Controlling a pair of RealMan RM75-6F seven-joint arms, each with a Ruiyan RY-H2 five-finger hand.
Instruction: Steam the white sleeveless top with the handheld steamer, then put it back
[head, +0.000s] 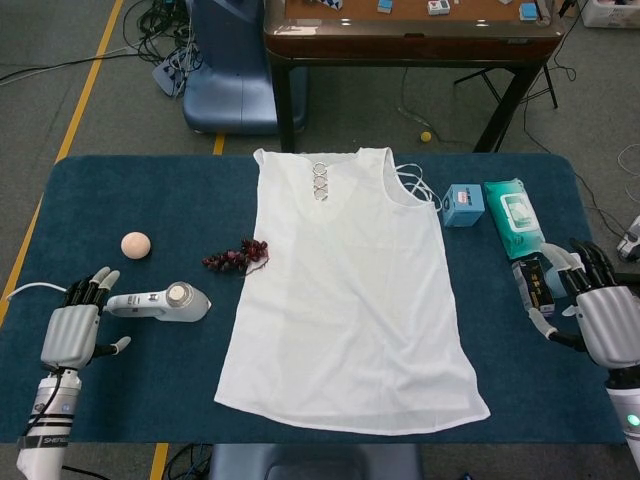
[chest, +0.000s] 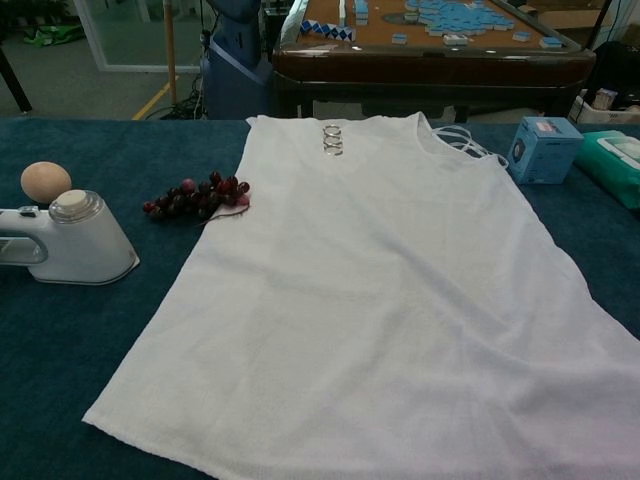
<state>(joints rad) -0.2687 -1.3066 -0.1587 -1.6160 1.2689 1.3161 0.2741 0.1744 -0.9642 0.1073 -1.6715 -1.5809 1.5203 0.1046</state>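
The white sleeveless top (head: 350, 290) lies flat across the middle of the blue table, neckline away from me; the chest view shows the top (chest: 390, 300) filling most of the frame. The handheld steamer (head: 162, 302) lies on its side left of the top, and the steamer (chest: 70, 245) also shows at the left edge of the chest view. My left hand (head: 73, 330) hovers just left of the steamer's handle, fingers spread, holding nothing. My right hand (head: 605, 320) is at the table's right edge, fingers apart and empty. Neither hand shows in the chest view.
A bunch of dark grapes (head: 235, 256) lies between steamer and top. A peach-coloured ball (head: 135, 244) sits behind the steamer. A small blue box (head: 462, 205), a wipes pack (head: 514, 217) and a dark small packet (head: 538, 280) lie to the right. A wooden table (head: 410, 30) stands behind.
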